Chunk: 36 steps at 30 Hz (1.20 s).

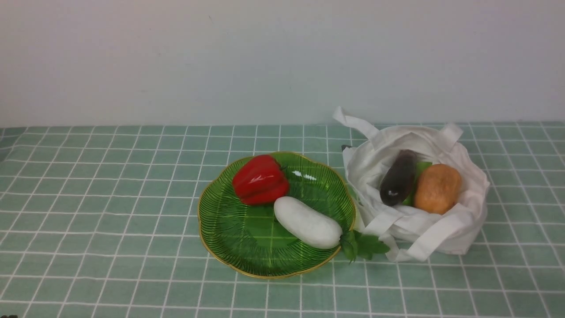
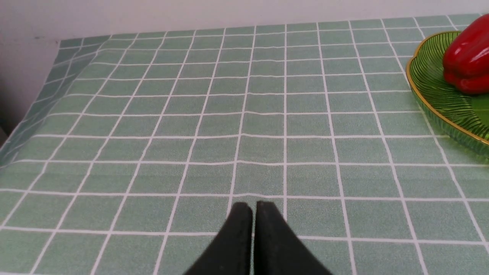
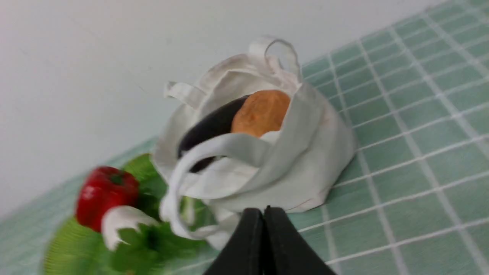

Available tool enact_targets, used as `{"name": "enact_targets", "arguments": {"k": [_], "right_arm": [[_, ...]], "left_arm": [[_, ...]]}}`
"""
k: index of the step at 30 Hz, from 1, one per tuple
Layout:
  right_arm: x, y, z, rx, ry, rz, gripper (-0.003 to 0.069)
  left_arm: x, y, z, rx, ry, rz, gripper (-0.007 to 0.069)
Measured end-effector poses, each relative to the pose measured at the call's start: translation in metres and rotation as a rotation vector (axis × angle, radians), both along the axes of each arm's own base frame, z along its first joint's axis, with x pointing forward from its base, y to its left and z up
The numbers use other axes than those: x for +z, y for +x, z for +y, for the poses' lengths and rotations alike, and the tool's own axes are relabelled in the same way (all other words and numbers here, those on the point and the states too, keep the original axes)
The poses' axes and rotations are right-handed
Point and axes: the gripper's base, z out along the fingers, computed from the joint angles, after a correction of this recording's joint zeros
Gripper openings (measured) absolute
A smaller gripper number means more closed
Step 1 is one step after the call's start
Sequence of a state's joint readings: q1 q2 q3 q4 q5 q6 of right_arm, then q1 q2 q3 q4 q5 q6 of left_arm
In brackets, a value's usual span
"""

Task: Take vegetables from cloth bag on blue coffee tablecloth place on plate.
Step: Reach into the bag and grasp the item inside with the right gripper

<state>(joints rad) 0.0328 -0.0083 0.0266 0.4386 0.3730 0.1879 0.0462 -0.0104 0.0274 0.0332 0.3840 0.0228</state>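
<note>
The green plate (image 1: 229, 229) with its gold rim lies on the checked teal tablecloth (image 1: 110, 198). On it rest a red pepper (image 1: 259, 180) and a white radish (image 1: 307, 222) whose green leaves hang over the rim. To its right the white cloth bag (image 1: 441, 229) sits open, with a dark eggplant (image 1: 398, 178), an orange-brown potato (image 1: 437, 188) and a green piece (image 1: 421, 168) inside. Neither arm shows in the front view. My left gripper (image 2: 254, 206) is shut and empty above bare cloth, left of the plate (image 2: 439, 95). My right gripper (image 3: 263, 211) is shut and empty, just short of the bag (image 3: 298, 168).
A plain pale wall (image 1: 282, 57) rises behind the table. The cloth folds down over the table's left edge (image 2: 23, 126) in the left wrist view. One white strap handle (image 1: 353, 121) sticks up at the bag's far left.
</note>
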Motion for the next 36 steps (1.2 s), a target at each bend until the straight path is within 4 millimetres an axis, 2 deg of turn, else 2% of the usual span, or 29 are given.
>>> {"name": "enact_targets", "arguments": {"k": [3, 8, 10, 12, 13, 14, 15, 17, 19, 20, 22, 25, 26, 27, 29, 31, 32, 33, 36], "right_arm": [[0.001, 0.000, 0.003, 0.006, 0.185, 0.014, -0.0015], [0.004, 0.000, 0.006, 0.014, 0.319, 0.016, -0.0015], [0.009, -0.001, 0.007, 0.034, 0.308, 0.001, -0.0015], [0.028, -0.004, 0.008, 0.062, 0.238, -0.060, -0.0015], [0.030, -0.004, 0.008, 0.065, 0.218, -0.071, -0.0015], [0.042, -0.006, 0.008, 0.072, 0.172, -0.111, -0.0015], [0.065, -0.009, 0.008, 0.081, 0.097, -0.169, -0.0015], [0.090, -0.009, 0.008, 0.091, -0.022, -0.189, -0.0015], [0.105, -0.004, 0.008, 0.103, -0.107, -0.155, -0.0015], [0.115, 0.006, 0.008, 0.120, -0.187, -0.084, -0.0015], [0.122, 0.025, 0.008, 0.151, -0.277, 0.052, -0.0015], [0.121, 0.051, 0.009, 0.184, -0.314, 0.202, -0.0014], [0.120, 0.073, 0.010, 0.211, -0.322, 0.297, -0.0010], [0.118, 0.083, 0.011, 0.224, -0.321, 0.332, -0.0007], [0.116, 0.096, 0.012, 0.241, -0.313, 0.375, -0.0001], [0.107, 0.134, 0.018, 0.306, -0.285, 0.480, 0.0049], [0.104, 0.146, 0.020, 0.331, -0.283, 0.506, 0.0074], [0.102, 0.148, 0.020, 0.337, -0.282, 0.517, 0.0074], [0.096, 0.178, 0.025, 0.415, -0.288, 0.580, 0.0175]], "left_arm": [[0.000, 0.000, 0.000, 0.000, 0.000, 0.000, -0.0008], [0.000, 0.000, 0.000, 0.000, 0.000, 0.000, -0.0008], [0.000, 0.000, 0.000, 0.000, 0.000, 0.000, -0.0008], [0.000, 0.000, 0.000, 0.000, 0.000, 0.000, -0.0008], [0.000, 0.000, 0.000, 0.000, 0.000, 0.000, -0.0008], [0.000, 0.000, 0.000, 0.000, 0.000, 0.000, -0.0008], [0.000, 0.000, 0.000, 0.000, 0.000, 0.000, -0.0008], [0.000, 0.000, 0.000, 0.000, 0.000, 0.000, -0.0008], [0.000, 0.000, 0.000, 0.000, 0.000, 0.000, -0.0008], [0.000, 0.000, 0.000, 0.000, 0.000, 0.000, -0.0008], [0.000, 0.000, 0.000, 0.000, 0.000, 0.000, -0.0008], [0.000, 0.000, 0.000, 0.000, 0.000, 0.000, -0.0008], [0.000, 0.000, 0.000, 0.000, 0.000, 0.000, -0.0008], [0.000, 0.000, 0.000, 0.000, 0.000, 0.000, -0.0008], [0.000, 0.000, 0.000, 0.000, 0.000, 0.000, -0.0008], [0.000, 0.000, 0.000, 0.000, 0.000, 0.000, -0.0008], [0.000, 0.000, 0.000, 0.000, 0.000, 0.000, -0.0008], [0.000, 0.000, 0.000, 0.000, 0.000, 0.000, -0.0008], [0.000, 0.000, 0.000, 0.000, 0.000, 0.000, -0.0008]]}}
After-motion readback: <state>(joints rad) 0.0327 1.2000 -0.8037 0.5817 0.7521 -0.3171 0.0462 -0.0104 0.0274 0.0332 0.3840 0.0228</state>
